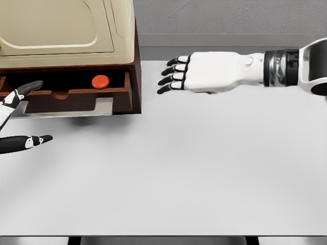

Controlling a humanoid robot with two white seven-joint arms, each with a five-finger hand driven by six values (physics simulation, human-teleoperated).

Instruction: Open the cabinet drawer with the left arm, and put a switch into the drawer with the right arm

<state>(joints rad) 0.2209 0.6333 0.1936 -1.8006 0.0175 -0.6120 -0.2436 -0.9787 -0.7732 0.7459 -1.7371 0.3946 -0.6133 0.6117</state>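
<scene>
The brown cabinet (134, 61) stands at the upper left, its drawer (76, 97) pulled out toward me. A round red switch (100, 81) lies inside the drawer, near its right end. My right hand (176, 75) hovers just right of the cabinet, palm down, fingers spread toward the drawer and holding nothing. At the left edge my left hand (23, 115) shows only a few fingers, spread apart, one near the drawer front, grasping nothing.
A beige appliance (66, 25) sits on top of the cabinet. The white table (194, 173) stretches in front and to the right, its front edge at the bottom of the view. A grey wall runs behind.
</scene>
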